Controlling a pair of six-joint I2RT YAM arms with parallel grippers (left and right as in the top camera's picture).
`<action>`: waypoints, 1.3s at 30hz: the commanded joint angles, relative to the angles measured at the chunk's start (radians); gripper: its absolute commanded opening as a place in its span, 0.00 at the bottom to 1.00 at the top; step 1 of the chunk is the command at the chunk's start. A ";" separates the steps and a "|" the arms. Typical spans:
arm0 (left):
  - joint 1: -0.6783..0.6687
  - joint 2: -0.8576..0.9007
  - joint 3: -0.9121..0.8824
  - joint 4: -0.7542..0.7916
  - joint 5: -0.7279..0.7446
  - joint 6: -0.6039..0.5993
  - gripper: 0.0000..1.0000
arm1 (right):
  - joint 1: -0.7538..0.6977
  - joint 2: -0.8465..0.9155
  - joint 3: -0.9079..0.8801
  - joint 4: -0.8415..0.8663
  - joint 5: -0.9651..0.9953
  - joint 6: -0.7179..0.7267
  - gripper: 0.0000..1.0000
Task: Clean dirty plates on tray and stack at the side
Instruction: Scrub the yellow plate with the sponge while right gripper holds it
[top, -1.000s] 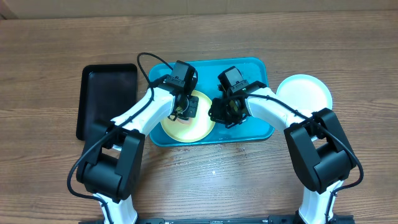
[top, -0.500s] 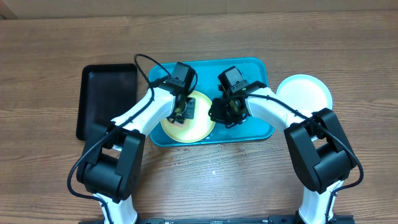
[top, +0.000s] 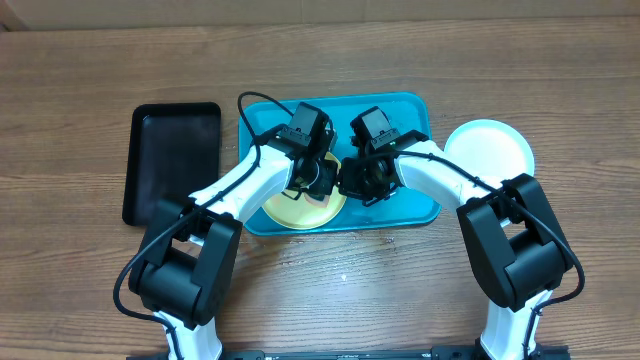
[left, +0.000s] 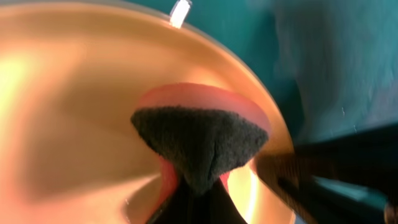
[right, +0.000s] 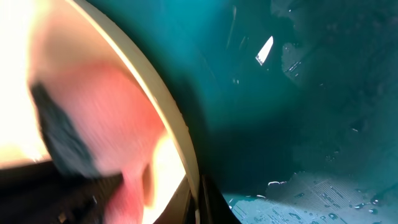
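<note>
The yellow-green plate (top: 288, 210) lies in the left half of the teal tray (top: 410, 112). My left gripper (top: 320, 182) is shut on a red sponge with a dark layer (left: 202, 143) and presses it on the plate near the plate's right rim (left: 74, 93). My right gripper (top: 352, 183) is shut on that rim (right: 158, 102), one finger on each side of it (right: 202, 199). The sponge also shows in the right wrist view (right: 62, 140). A white plate (top: 488, 150) sits on the table to the right of the tray. No separate mint-green plate is in view.
A smaller black tray (top: 172, 160) lies on the wooden table left of the teal tray. The tray's right half (right: 292, 106) is wet and holds no plate. Both arms reach in from the near side and meet over the tray's middle.
My left gripper has slid the sponge to the right across the yellow-green plate, up to its right rim beside the right gripper. The right gripper has stayed on the rim.
</note>
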 joint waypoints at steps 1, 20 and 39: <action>-0.006 0.008 -0.001 0.023 -0.130 -0.003 0.04 | 0.010 0.022 -0.013 -0.001 -0.002 -0.007 0.04; -0.006 0.010 -0.010 -0.222 -0.042 -0.106 0.04 | 0.010 0.022 -0.013 0.000 -0.001 -0.007 0.04; 0.001 0.010 -0.002 0.066 -0.406 -0.112 0.04 | 0.010 0.022 -0.013 -0.001 -0.001 -0.007 0.04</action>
